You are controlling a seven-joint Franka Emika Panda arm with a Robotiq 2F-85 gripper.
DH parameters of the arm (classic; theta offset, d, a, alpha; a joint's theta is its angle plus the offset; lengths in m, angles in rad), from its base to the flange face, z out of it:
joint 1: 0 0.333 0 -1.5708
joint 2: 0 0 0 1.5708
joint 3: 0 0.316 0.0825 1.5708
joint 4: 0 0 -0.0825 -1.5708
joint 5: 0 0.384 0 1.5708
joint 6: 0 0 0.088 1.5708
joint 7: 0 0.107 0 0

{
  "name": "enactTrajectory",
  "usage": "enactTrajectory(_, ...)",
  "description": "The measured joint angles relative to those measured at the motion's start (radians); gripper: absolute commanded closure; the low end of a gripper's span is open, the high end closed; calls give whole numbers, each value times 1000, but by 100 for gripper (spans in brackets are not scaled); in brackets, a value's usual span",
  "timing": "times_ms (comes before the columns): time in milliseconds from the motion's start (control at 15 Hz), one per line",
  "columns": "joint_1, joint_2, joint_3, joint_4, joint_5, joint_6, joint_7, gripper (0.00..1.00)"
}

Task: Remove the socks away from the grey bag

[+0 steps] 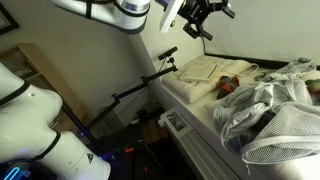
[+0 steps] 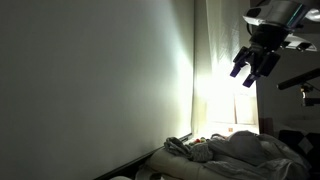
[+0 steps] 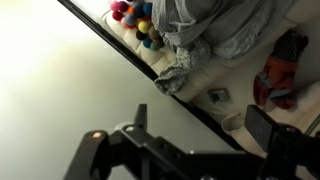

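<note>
A grey mesh bag (image 1: 272,108) lies crumpled on a white bed-like surface (image 1: 190,100); it also shows in the wrist view (image 3: 225,30). A red-orange sock-like bundle (image 1: 229,86) lies against the bag's edge, and shows in the wrist view (image 3: 279,72). A colourful dotted piece (image 3: 134,18) and a grey patterned piece (image 3: 177,76) lie by the bag's other side. My gripper (image 1: 205,18) hangs high above the surface, open and empty, clear of everything; it also shows in an exterior view (image 2: 252,65) and in the wrist view (image 3: 203,125).
A beige folded cloth (image 1: 205,70) lies behind the red bundle. A black stand (image 1: 140,88) leans by the surface's edge. A small flat item (image 3: 217,96) lies near that edge. A pale wall (image 2: 100,80) borders one side.
</note>
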Motion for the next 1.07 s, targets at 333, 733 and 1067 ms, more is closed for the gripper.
enactTrajectory(333, -4, 105, -27, 131, 11, 0, 16, 0)
enactTrajectory(733, -24, 233, -86, 263, 130, -20, 17, 0)
enactTrajectory(1067, -52, 306, -71, 318, 347, -82, -162, 0)
